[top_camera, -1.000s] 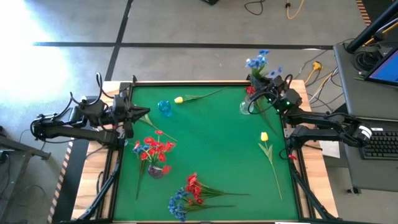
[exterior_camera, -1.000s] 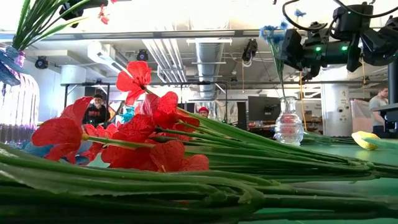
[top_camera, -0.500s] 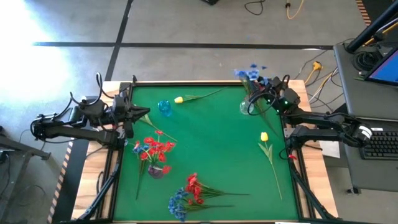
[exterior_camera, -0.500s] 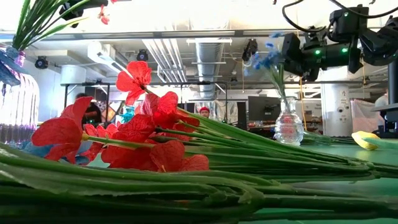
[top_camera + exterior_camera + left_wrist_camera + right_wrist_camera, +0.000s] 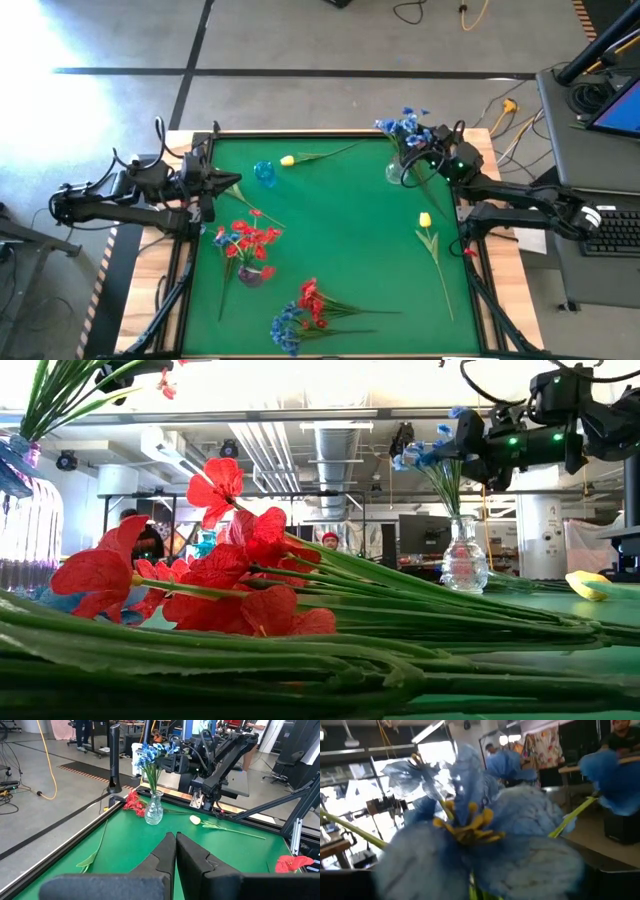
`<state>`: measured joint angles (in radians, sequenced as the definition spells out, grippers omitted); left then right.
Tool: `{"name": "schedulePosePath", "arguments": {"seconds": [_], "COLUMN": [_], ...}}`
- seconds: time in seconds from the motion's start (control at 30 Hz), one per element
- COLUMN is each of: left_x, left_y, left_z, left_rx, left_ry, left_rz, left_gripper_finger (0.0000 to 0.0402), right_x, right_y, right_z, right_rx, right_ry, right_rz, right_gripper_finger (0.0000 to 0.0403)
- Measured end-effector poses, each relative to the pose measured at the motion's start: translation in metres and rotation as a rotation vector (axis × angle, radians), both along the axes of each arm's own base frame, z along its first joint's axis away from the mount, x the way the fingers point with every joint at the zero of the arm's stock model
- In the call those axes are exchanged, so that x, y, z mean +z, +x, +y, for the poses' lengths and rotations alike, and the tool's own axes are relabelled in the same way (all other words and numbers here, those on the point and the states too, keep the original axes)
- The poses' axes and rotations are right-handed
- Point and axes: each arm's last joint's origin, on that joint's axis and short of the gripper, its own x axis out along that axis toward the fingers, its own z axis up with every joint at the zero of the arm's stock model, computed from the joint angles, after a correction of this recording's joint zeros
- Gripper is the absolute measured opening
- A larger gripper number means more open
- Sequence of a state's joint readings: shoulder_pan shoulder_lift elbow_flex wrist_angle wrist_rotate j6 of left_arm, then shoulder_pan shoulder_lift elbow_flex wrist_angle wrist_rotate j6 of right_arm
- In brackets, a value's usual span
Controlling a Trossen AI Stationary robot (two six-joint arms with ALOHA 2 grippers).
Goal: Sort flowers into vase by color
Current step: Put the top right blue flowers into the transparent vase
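While beside the blue flowers, right claw apart, empty.

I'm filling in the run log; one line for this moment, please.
blue flowers in glass vase | right hand beside blooms | left hand shut, waiting

Both arms are dark, near-black, jointed segments with loose black cables looping along them. The right arm carries small green lights near its wrist and a white label farther back. The left claw has two tapered, matte black fingers.
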<state>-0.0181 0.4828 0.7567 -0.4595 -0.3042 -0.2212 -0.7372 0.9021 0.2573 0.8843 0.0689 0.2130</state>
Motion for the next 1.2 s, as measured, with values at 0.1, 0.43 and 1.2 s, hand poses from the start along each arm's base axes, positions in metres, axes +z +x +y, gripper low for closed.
{"name": "schedulePosePath", "arguments": {"seconds": [0.1,0.43,1.2], "left_x": [0.000,0.000,-0.002], "left_y": [0.000,0.001,0.007], "left_z": [0.000,0.000,0.000], "left_rx": [0.000,0.000,0.000], "left_ry": [-0.001,-0.001,-0.001], "left_rz": [0.000,0.003,0.026], "left_gripper_finger": [0.0000,0.0000,0.0000], "right_x": [0.002,0.022,0.053], "right_y": [-0.002,-0.007,-0.010], "right_z": [0.002,0.008,0.031], "right_rx": [0.002,-0.009,-0.092], "right_ry": [0.070,0.425,0.741], "right_rz": [0.034,0.244,0.463], "right_gripper_finger": [0.0306,0.0322,0.0313]}}
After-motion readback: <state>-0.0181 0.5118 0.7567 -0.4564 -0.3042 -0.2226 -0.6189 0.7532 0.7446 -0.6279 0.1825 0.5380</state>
